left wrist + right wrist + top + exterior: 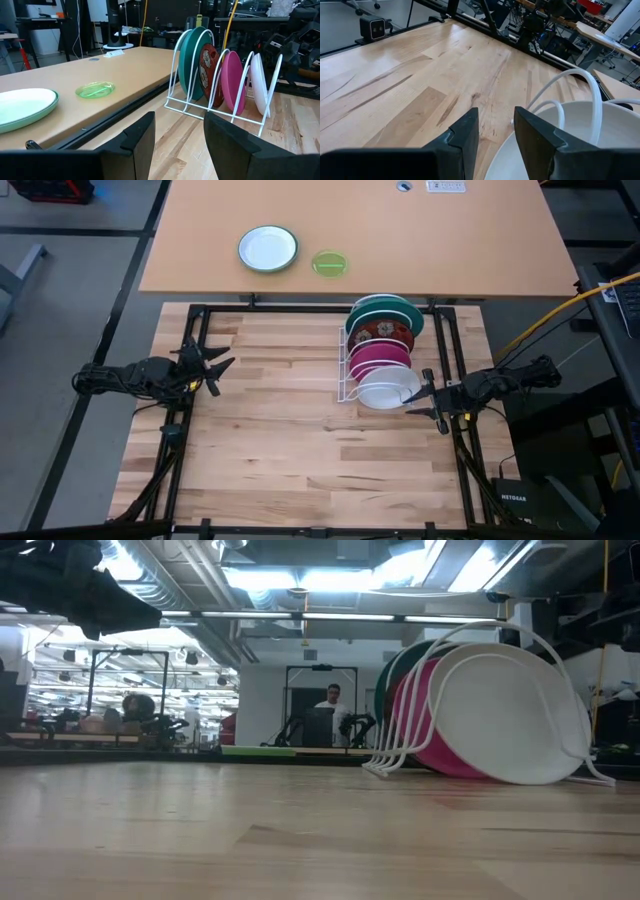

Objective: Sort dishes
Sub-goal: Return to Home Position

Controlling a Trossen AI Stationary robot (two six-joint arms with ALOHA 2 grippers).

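Four dishes stand on edge in a white wire rack (344, 376) at the table's far right: a teal plate (385, 309), a dark red speckled bowl (380, 332), a magenta plate (378, 357) and a white plate (385, 389). The left wrist view shows them too: teal plate (189, 60), bowl (207, 70), magenta plate (232, 82), white plate (257, 85). My right gripper (424, 395) is open just right of the white plate (580, 142), whose rim lies beside its fingers. My left gripper (222, 368) is open and empty at the table's left.
A white plate with a green rim (268, 249) and a small lime-green dish (328, 263) lie on the tan table beyond the far edge. A black frame (300, 308) borders the wooden table. Bare wood spreads across the middle and near side. A person (333, 700) shows far off.
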